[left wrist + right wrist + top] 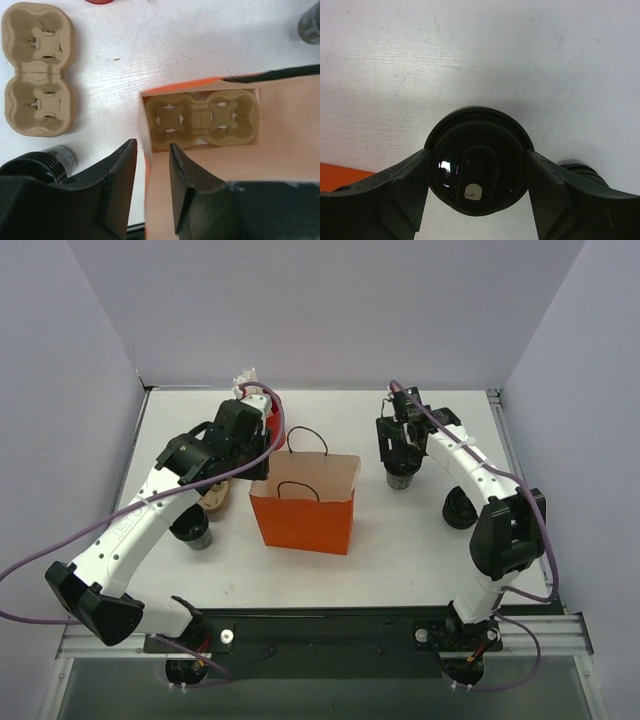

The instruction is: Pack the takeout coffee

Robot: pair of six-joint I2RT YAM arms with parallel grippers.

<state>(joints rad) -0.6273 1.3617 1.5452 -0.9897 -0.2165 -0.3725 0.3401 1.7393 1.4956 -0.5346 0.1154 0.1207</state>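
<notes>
A: Right tool [477, 161] clenched on a coffee cup [400, 480] by its lid, right of frame centre. Left tool [151, 146] released, astride the orange bag's [300, 518] left wall.

B: Risks: the lid-only grip could slip, and the unheld wall could sag over the carrier [200, 120] inside. Handles [306, 429] cross the mouth. Second cup [195, 530] stands on the bench [400, 560], lower left.

High rear overview; close downward wrist views; orange bag [300, 525] in all.

Left tool [152, 146] parted, right tool [477, 156] clamped.
</notes>
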